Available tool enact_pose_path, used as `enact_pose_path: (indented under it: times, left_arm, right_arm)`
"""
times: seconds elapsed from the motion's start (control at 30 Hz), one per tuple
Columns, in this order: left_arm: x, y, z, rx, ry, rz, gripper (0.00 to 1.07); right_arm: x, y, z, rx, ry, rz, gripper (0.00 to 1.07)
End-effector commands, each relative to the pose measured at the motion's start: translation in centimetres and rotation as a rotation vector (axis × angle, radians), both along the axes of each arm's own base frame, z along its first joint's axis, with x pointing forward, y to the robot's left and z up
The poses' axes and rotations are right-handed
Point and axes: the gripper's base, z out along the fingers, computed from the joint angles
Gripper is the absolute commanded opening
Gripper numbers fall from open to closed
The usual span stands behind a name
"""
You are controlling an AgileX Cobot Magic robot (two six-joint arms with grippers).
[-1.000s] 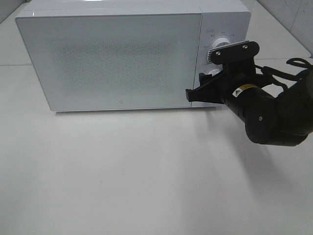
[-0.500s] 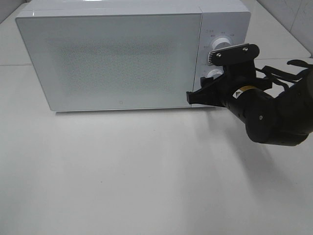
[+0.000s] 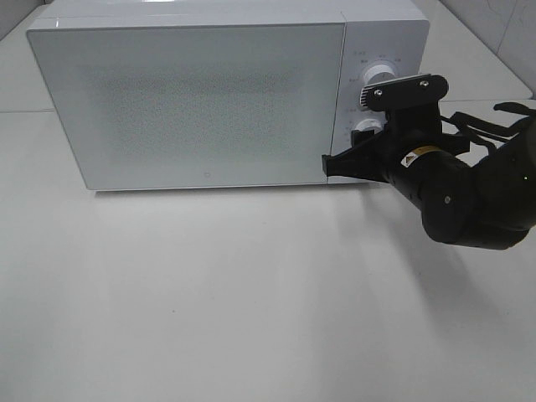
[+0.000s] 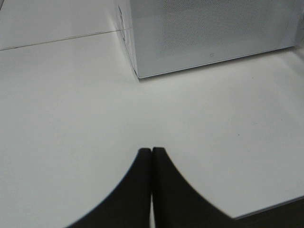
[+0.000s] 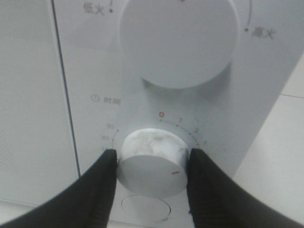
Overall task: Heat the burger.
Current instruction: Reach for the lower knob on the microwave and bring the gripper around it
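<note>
Watching the right wrist feed, I see the right pincer (image 5: pixel 151 154) set around the lower dial (image 5: pixel 149 167) of the microwave (image 3: pixel 201 100), one black finger (image 5: pixel 102 175) against each side of the dial, so the jaws stand at a middling width, closed onto the dial's rim. The burger shows in none of my views, so I cannot tell where it lies relative to this pincer; the only enclosed space is behind the frosted door (image 3: pixel 193 105), which is closed and starts just beside the pincer, on the side away from the arm's body, and I cannot see through it. Just above the pincer sits the larger upper dial (image 5: pixel 178 40), cut off at the frame's edge. A red mark (image 5: pixel 175 172) on the lower dial's face points towards the finger on the arm's outer side, and the printed scale around the dial is partly hidden by both fingers. From the high camera the fingertips themselves are covered by the wrist's black mount (image 3: pixel 402 88). The left pincer (image 4: pixel 152 151) hangs over the bare white table (image 3: pixel 251 293) with its jaws pressed together and nothing between them, the microwave's front corner well ahead of it. By count: one microwave, two dials, two pincers.
</note>
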Motion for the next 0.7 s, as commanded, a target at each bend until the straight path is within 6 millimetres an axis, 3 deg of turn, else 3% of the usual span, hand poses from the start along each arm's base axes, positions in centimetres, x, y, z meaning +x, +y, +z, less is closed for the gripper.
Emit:
enact_pose_path:
  times: [0.03, 0.4, 0.7]
  left_arm:
    - [0.06, -0.01, -0.01, -0.007, -0.005, 0.006, 0.0]
    - [0.06, -0.01, -0.01, -0.007, -0.005, 0.006, 0.0]
    - [0.06, -0.01, -0.01, -0.007, -0.005, 0.006, 0.0]
  right_arm:
    - [0.03, 0.47, 0.2, 0.026, 0.017, 0.027, 0.0]
    - [0.03, 0.48, 0.2, 0.256, 0.046, -0.036, 0.0]
    - [0.0, 0.82, 0.28, 0.716, 0.11, -0.124, 0.0]
